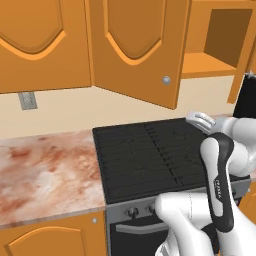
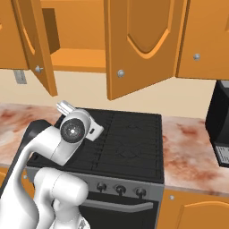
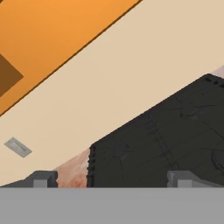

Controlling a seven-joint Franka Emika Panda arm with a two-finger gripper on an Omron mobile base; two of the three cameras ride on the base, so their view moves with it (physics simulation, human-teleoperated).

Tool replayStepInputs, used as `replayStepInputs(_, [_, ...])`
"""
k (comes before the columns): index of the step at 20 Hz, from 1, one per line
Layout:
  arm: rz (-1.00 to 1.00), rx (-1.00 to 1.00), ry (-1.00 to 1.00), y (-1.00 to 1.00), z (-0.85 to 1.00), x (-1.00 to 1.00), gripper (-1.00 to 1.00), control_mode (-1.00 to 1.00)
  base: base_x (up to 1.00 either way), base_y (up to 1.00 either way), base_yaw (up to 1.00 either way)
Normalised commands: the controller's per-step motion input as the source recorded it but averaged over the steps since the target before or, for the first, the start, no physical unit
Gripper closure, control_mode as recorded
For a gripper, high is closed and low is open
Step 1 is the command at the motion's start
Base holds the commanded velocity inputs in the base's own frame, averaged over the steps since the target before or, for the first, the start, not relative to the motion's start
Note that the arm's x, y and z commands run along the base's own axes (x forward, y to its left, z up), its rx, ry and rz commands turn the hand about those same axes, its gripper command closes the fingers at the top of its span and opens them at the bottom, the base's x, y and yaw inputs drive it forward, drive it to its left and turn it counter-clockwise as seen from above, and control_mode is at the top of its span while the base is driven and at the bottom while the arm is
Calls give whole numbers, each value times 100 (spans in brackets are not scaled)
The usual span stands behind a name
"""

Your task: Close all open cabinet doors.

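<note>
Two doors stand open above the stove (image 1: 150, 155): the left base view shows one (image 1: 137, 50) at 12 o'clock with its silver knob. The right base view shows both, left door (image 2: 38, 49), right door (image 2: 141, 44), plus a dark appliance (image 2: 220, 125) at 3. In the hand view the pincer (image 3: 111, 179) stands apart over stove and marbled surface (image 3: 72, 168).
</note>
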Motion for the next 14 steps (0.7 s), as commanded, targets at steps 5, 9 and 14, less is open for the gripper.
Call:
replayStepInputs(5, [0,0,0,0,0,0,-100,100,45,-16,0])
replayStepInputs(9, [0,0,0,0,0,0,-100,100,45,-10,0])
replayStepInputs(14, [0,0,0,0,0,0,-100,100,27,-9,0])
